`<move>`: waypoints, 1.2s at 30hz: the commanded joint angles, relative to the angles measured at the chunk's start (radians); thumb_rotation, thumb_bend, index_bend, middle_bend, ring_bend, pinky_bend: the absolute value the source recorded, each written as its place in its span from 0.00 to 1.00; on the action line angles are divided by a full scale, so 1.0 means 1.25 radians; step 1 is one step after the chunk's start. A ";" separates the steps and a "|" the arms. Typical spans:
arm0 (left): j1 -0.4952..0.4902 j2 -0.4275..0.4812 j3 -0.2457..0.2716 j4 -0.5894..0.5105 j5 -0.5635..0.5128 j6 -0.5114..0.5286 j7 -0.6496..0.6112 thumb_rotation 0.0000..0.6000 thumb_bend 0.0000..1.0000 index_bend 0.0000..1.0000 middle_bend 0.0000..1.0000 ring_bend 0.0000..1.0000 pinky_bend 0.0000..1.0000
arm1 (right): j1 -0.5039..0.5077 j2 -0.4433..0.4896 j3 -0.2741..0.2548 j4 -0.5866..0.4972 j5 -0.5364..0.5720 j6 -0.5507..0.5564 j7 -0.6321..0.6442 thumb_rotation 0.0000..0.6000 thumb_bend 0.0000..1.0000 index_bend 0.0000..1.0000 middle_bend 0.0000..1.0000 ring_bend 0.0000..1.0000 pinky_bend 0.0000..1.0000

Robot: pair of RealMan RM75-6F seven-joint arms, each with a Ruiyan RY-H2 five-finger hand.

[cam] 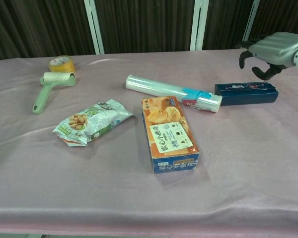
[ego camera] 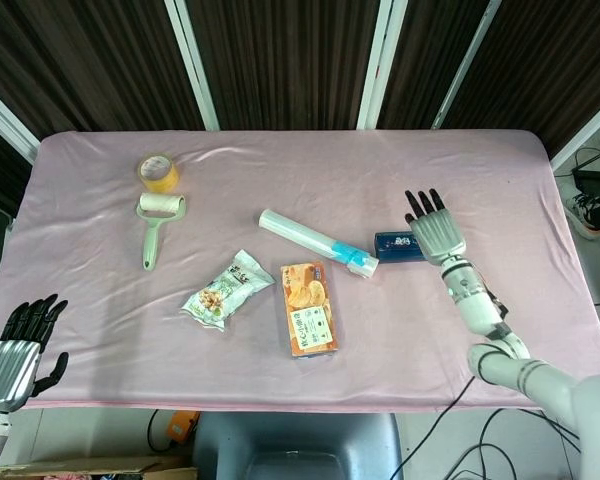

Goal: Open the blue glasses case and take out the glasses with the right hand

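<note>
The blue glasses case [cam: 246, 93] lies closed on the pink cloth at the right, its left end against a plastic roll; the head view shows only its left part [ego camera: 395, 245]. My right hand [cam: 268, 51] hovers above the case's right half, fingers apart and curved down, holding nothing and not touching it. In the head view the right hand [ego camera: 435, 228] covers the case's right end. My left hand [ego camera: 15, 348] hangs off the table's near left corner, fingers spread and empty. The glasses are hidden.
A clear roll with a blue end [cam: 173, 92] touches the case's left end. An orange snack box [cam: 169, 133] and a nut packet [cam: 92, 121] lie mid-table. A green lint roller [cam: 50, 88] and yellow tape [cam: 61, 63] sit far left.
</note>
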 commanded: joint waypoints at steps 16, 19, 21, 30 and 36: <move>-0.001 0.002 0.001 0.000 0.004 -0.001 -0.004 1.00 0.43 0.00 0.00 0.00 0.02 | -0.120 0.037 -0.118 -0.030 -0.162 0.097 0.151 1.00 0.75 0.35 0.00 0.00 0.00; 0.000 0.003 0.001 0.000 0.005 -0.001 -0.008 1.00 0.43 0.00 0.00 0.00 0.03 | -0.120 0.027 -0.113 -0.014 -0.161 0.090 0.160 1.00 0.75 0.35 0.00 0.00 0.00; 0.000 0.004 0.001 0.001 0.005 0.000 -0.010 1.00 0.43 0.00 0.00 0.00 0.03 | -0.119 0.018 -0.107 -0.001 -0.156 0.084 0.165 1.00 0.75 0.35 0.00 0.00 0.00; -0.002 0.003 0.001 0.002 0.003 -0.004 -0.008 1.00 0.43 0.00 0.00 0.00 0.03 | -0.106 -0.016 -0.079 0.058 -0.129 0.039 0.172 1.00 0.75 0.34 0.00 0.00 0.00; -0.002 0.003 0.000 0.001 0.001 -0.006 -0.008 1.00 0.43 0.00 0.00 0.00 0.03 | -0.101 -0.026 -0.069 0.076 -0.121 0.025 0.168 1.00 0.75 0.34 0.00 0.00 0.00</move>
